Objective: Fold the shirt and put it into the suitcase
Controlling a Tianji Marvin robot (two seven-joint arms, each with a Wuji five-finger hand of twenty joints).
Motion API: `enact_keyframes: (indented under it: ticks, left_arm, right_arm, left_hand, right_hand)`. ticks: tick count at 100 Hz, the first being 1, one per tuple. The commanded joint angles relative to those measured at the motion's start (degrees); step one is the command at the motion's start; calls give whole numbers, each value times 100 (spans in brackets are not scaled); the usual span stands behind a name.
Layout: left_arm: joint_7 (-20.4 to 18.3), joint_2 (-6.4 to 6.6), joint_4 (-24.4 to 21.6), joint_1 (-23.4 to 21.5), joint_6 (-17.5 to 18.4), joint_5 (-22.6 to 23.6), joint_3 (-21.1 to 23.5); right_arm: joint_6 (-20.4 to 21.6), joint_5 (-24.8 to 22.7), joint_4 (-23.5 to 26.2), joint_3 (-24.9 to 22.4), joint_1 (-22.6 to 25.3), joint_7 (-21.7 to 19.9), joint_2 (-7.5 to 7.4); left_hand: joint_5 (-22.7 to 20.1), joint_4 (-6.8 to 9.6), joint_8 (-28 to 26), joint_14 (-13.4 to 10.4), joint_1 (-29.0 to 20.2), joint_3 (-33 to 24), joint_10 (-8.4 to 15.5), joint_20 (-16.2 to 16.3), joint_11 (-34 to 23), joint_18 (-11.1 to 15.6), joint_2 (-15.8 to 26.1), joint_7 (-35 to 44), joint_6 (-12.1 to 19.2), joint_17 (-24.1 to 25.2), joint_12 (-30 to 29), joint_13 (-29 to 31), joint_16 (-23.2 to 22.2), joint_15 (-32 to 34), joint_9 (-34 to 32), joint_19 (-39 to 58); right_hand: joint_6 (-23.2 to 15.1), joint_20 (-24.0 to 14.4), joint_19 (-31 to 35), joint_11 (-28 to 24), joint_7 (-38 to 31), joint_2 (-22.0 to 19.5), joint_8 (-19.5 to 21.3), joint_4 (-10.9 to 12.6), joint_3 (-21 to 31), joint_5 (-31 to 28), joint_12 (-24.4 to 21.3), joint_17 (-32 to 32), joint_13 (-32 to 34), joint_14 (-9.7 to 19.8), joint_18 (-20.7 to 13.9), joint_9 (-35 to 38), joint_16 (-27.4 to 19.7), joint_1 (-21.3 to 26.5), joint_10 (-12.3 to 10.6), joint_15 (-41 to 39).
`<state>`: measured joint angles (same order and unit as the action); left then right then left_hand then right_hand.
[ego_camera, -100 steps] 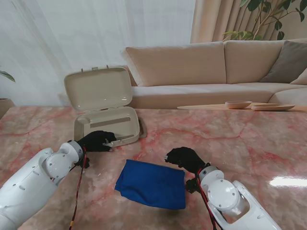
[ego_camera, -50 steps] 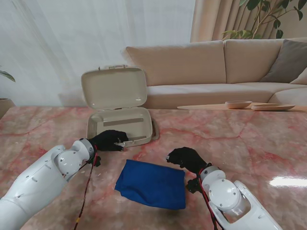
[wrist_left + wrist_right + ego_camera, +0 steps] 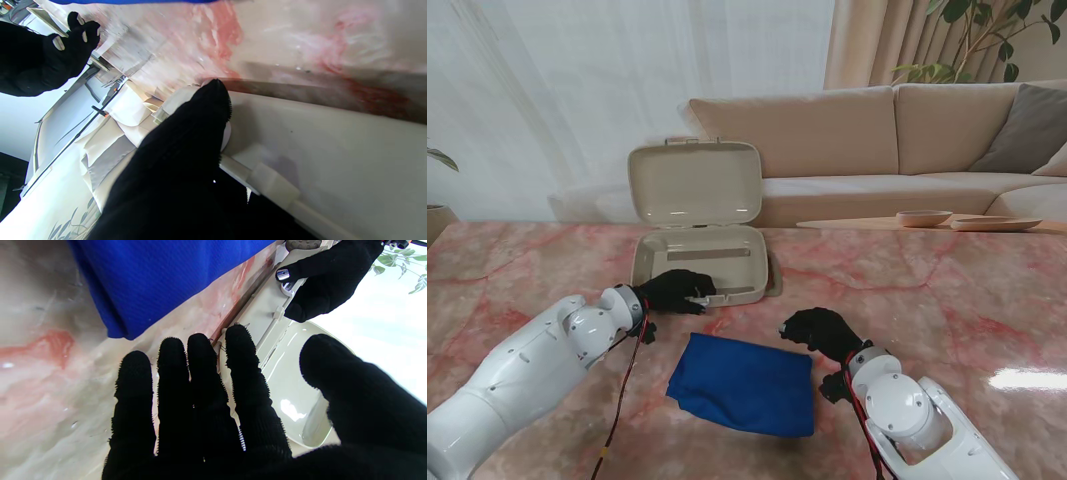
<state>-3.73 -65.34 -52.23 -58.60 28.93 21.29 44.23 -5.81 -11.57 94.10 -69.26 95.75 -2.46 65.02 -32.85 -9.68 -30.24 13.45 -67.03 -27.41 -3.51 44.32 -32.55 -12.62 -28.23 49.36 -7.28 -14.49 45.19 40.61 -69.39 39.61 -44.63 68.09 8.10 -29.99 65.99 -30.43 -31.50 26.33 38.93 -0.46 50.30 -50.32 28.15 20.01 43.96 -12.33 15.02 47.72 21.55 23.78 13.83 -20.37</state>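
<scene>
Fingers [image 3: 695,296] of the left hand [image 3: 675,291] are closed over the near front rim of the suitcase [image 3: 702,262], gripping it close to the small latch; in the left wrist view one gloved finger [image 3: 206,113] lies across the beige rim. Fingers [image 3: 200,373] of the right hand [image 3: 819,331] are extended and slightly spread, holding nothing; the palm faces sideways, just beside the right far corner of the shirt [image 3: 745,383]. Whether the fingertips touch the tabletop cannot be told.

Shirt: blue, folded into a rough rectangle, flat on the tabletop, between the two arms and nearer to me than the suitcase, apart from it. In the right wrist view, a corner of the shirt [image 3: 160,283] lies near the fingertips, with marble visible between.

Suitcase: beige, hard-shelled, open, lid upright on the far side, its shallow base showing nothing inside. It stands left of centre, at the far side of the shirt.

Tabletop: pink-veined marble. Beyond it, a beige sofa [image 3: 877,150] and pale curtains [image 3: 577,90].
</scene>
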Motion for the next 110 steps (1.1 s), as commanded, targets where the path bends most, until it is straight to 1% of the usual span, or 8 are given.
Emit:
enact_keyframes:
  ticks: [1, 35, 50, 63, 76, 79, 93, 110]
  left_arm:
    - [21, -119, 76, 93, 59, -47, -84]
    - [162, -416, 639, 566, 455, -369, -670]
    - [188, -527, 823, 694, 602, -485, -849]
    - [183, -582, 882, 741, 652, -563, -926]
    - [169, -599, 893, 762, 709, -583, -994]
    - [156, -598, 891, 765, 720, -587, -1010]
    - [99, -617, 960, 796, 796, -620, -1111]
    - [87, -728, 1167, 868, 899, -734, -1242]
  right_arm:
    - [-63, 27, -46, -30, 60, -57, 18]
    - [-103, 21, -114, -112, 72, -32, 25]
    - [-110, 7, -142, -150, 79, -48, 20]
    - [-120, 15, -166, -168, 80, -53, 21]
    - [-124, 12, -173, -176, 85, -67, 17]
    - [-126, 12, -174, -177, 85, -69, 17]
    - [-128, 14, -183, -177, 81, -88, 13]
    - [-127, 16, -193, -171, 74, -88, 14]
  left_hand:
    - [-806, 171, -719, 4, -693, -953, 466, -221, -177, -24, 630, 1610, 1194, -29, -27, 293, 782, -762, -129, -144]
    - [-811, 167, -723, -2, -693, -952, 459, -239, -183, -24, 627, 1609, 1206, -27, -44, 299, 789, -775, -133, -136]
    - [-807, 164, -723, 0, -694, -942, 441, -239, -177, -20, 627, 1605, 1206, -27, -46, 299, 790, -775, -139, -131]
    - [-801, 166, -719, 8, -693, -941, 418, -239, -165, -22, 618, 1595, 1197, -26, -49, 303, 790, -772, -140, -131]
    - [-792, 159, -710, 13, -693, -925, 355, -236, -132, -17, 617, 1573, 1179, -26, -59, 301, 801, -779, -146, -127]
    - [-788, 157, -705, 15, -693, -916, 472, -233, -128, -14, 619, 1561, 1175, -26, -65, 305, 806, -779, -146, -126]
    - [-781, 156, -649, 21, -693, -882, 414, -214, -78, -4, 625, 1443, 1136, -25, -113, 296, 837, -796, -145, -122]
    - [-789, 159, -541, 37, -692, -809, 318, -147, 37, -4, 645, 1234, 1084, -30, -175, 286, 875, -787, -175, -140]
  right_hand:
    - [-94, 115, 183, -77, 63, 21, 90, -87, -44, -163, 2, -28, 126, 51, -82, 50, -71, -90, -53, -53]
    - [-84, 112, 187, -68, 62, 24, 92, -95, -35, -171, 4, -22, 130, 39, -76, 57, -70, -82, -48, -49]
    - [-78, 110, 189, -68, 68, 13, 90, -96, -52, -168, 6, -27, 128, 40, -80, 53, -66, -71, -38, -52]
    - [-72, 107, 194, -73, 69, 3, 90, -95, -73, -175, 10, -22, 128, 39, -76, 58, -64, -48, -26, -56]
    - [-68, 106, 194, -74, 73, -3, 90, -92, -95, -175, 11, -23, 129, 38, -78, 55, -63, -30, -32, -58]
    - [-67, 106, 194, -76, 73, -4, 90, -91, -101, -175, 11, -23, 128, 31, -77, 56, -63, -32, -35, -58]
    - [-72, 106, 193, -76, 74, 3, 92, -83, -99, -178, 11, -27, 130, 29, -68, 57, -62, -10, -31, -59]
    - [-69, 105, 191, -73, 73, 20, 96, -77, -89, -181, 10, -28, 131, 33, -69, 67, -64, -13, -36, -54]
